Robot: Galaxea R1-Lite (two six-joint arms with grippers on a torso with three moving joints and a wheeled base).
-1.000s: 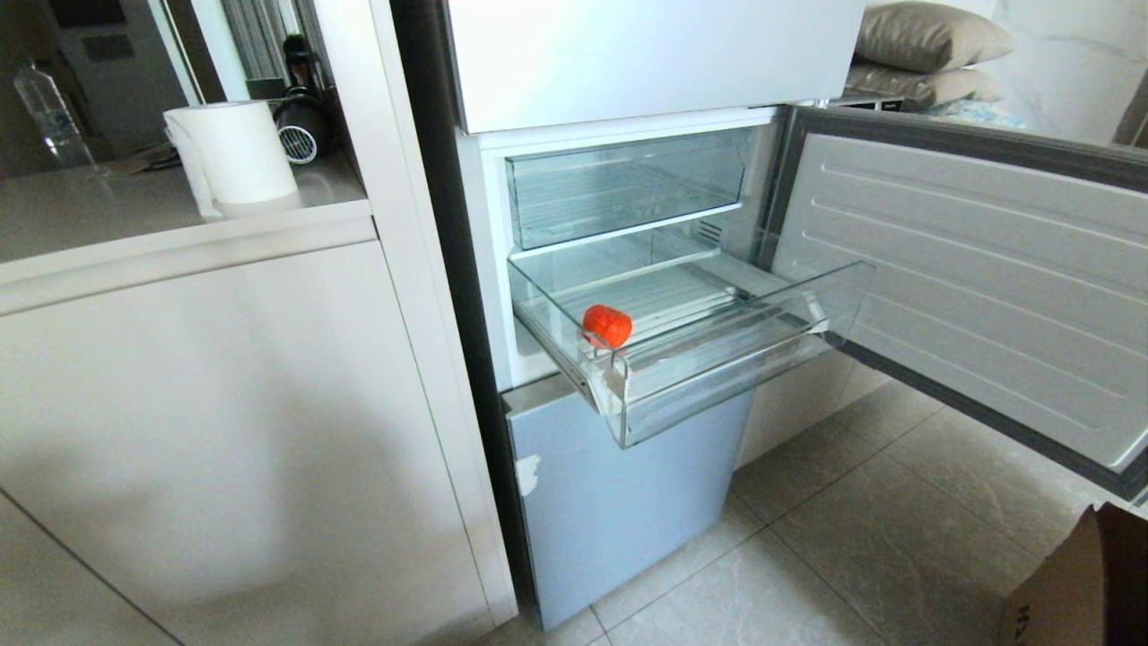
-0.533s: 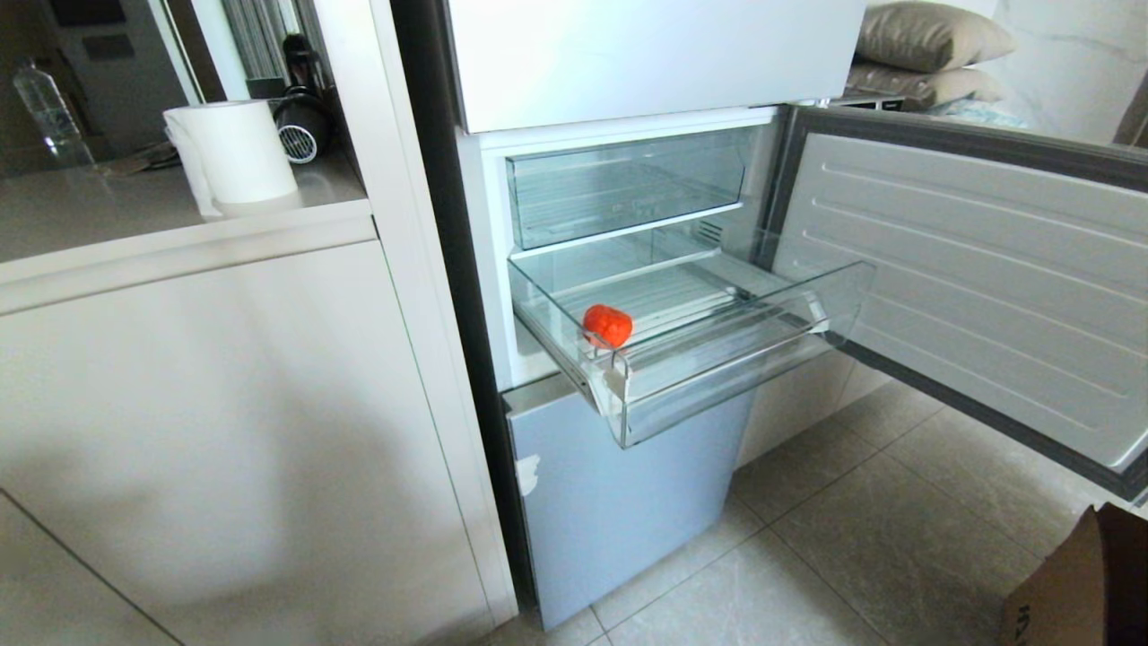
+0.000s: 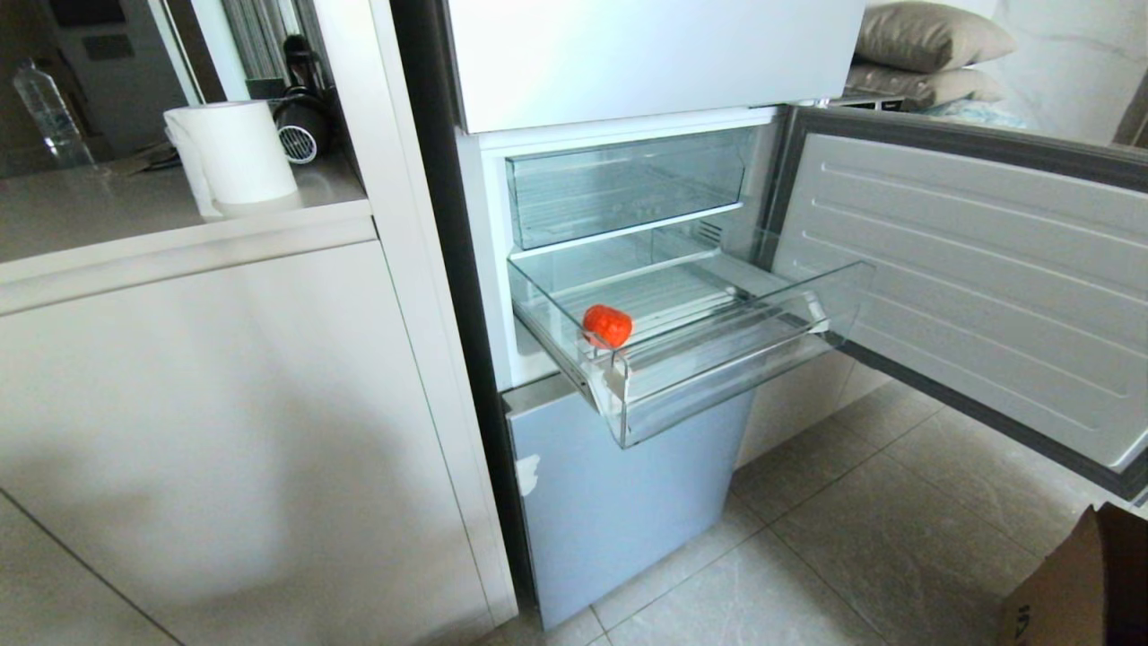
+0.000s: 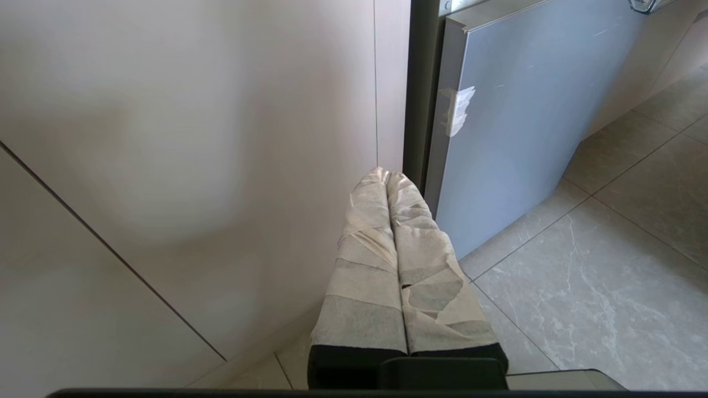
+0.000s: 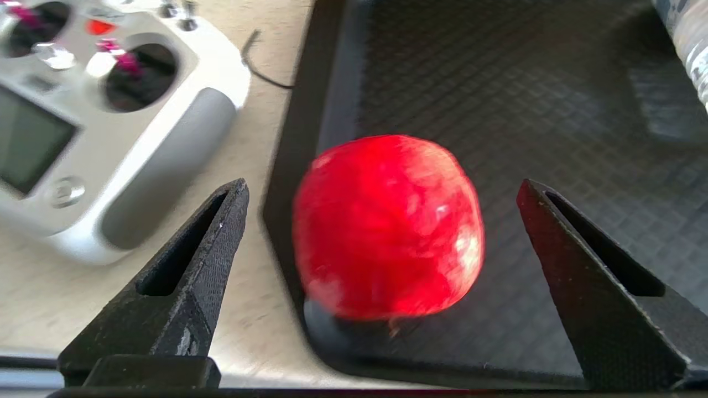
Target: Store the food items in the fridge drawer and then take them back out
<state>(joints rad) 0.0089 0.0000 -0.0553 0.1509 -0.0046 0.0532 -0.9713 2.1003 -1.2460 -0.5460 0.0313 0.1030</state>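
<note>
The clear fridge drawer (image 3: 717,377) stands pulled out of the open fridge, and one glossy red-orange food item (image 3: 607,325) lies near its front left corner. A second red food item (image 5: 387,226) sits in the corner of a black tray (image 5: 525,99) in the right wrist view. My right gripper (image 5: 381,193) hangs open over it, one black finger on each side, neither touching. My left gripper (image 4: 386,176) is shut and empty, its cloth-wrapped fingers low beside the pale blue lower door (image 4: 514,110). Neither arm shows in the head view.
The fridge door (image 3: 969,278) swings wide open to the right. A clear flat-fronted bin (image 3: 628,184) sits above the drawer. A white remote controller (image 5: 99,110) lies on the pale surface beside the tray. A cardboard box (image 3: 1085,583) stands on the floor at lower right.
</note>
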